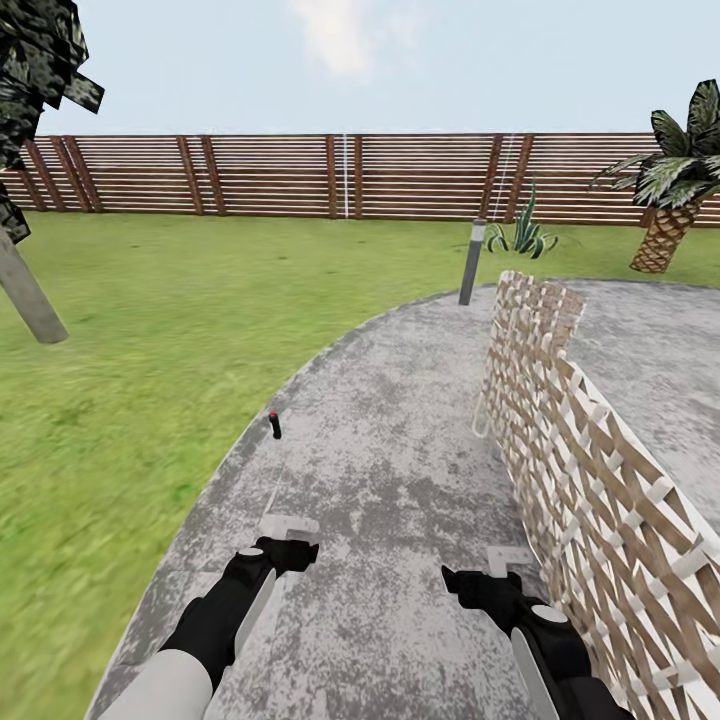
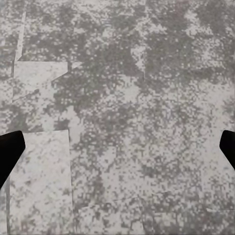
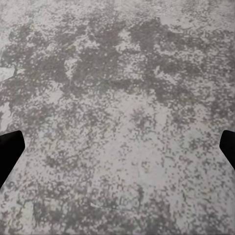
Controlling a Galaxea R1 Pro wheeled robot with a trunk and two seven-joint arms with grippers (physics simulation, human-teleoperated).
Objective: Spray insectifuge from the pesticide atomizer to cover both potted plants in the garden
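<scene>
The garden shows as green lawn [image 1: 120,380], curved grey paving [image 1: 380,480] and a brown slatted fence [image 1: 350,175]. The pesticide atomizer is in view on the paving. A spiky green plant [image 1: 522,236] grows by the fence; I cannot tell whether it is one of the potted plants. My left gripper [image 1: 288,522] hangs low over the paving, open and holding nothing; in the left wrist view its dark fingertips [image 2: 9,149] sit far apart over bare paving [image 2: 122,98]. My right gripper [image 1: 508,556] is also open and holds nothing, with its fingertips [image 3: 9,149] wide apart over bare paving [image 3: 117,98].
A woven lattice screen [image 1: 580,460] runs along the right, close to my right arm. A grey bollard post [image 1: 472,262] stands at the paving's far edge. The small dark atomizer with a red tip [image 1: 274,424] sits near the lawn edge. A palm stands at right [image 1: 670,190] and another tree at left [image 1: 30,290].
</scene>
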